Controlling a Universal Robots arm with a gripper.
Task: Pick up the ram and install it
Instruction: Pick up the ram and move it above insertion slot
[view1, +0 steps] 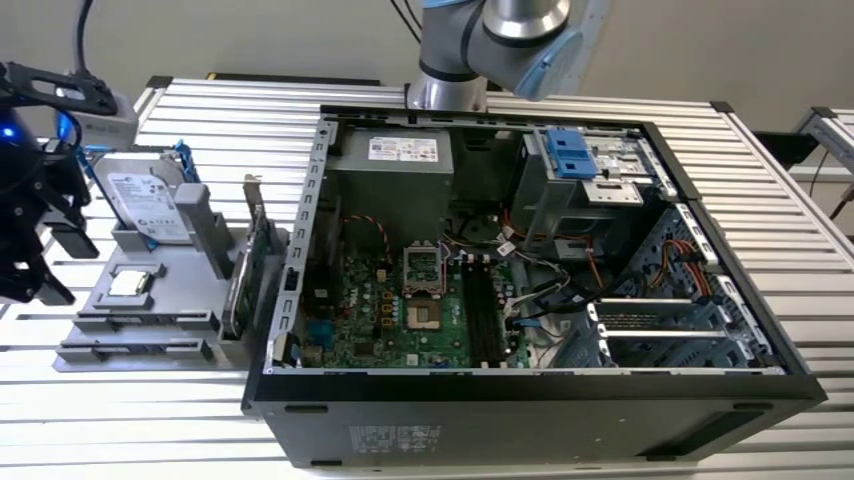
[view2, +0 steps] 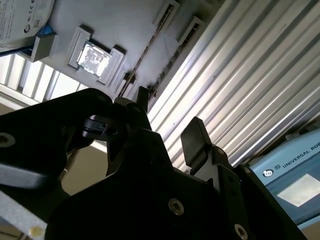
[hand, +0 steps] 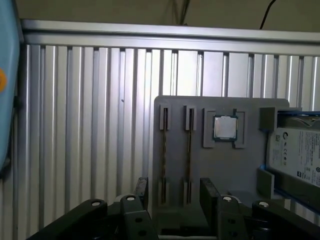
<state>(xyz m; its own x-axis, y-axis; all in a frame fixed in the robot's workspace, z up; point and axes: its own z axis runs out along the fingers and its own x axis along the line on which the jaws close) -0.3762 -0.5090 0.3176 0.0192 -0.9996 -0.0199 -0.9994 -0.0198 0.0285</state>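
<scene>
Fingers (hand: 209, 191) apart, blunt black pads, nothing between | gripper (hand: 175, 195) matte black, close to moulded grey holder (hand: 225, 170) | ram (hand: 163, 150) thin edge-on strip, standing in narrow holder slot, ungripped | square shiny CPU (hand: 225, 127) in neighbouring pocket | ribbed aluminium table (hand: 75, 125) beneath

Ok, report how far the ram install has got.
Nothing looks done: the long black memory slots in the open black computer case look empty. In hand: the black gripper, open, hovers by the flat grey parts tray, holding nothing. Left: the thin narrow ram stick, edge-on in a tray groove, is unpicked and uninstalled.
</scene>
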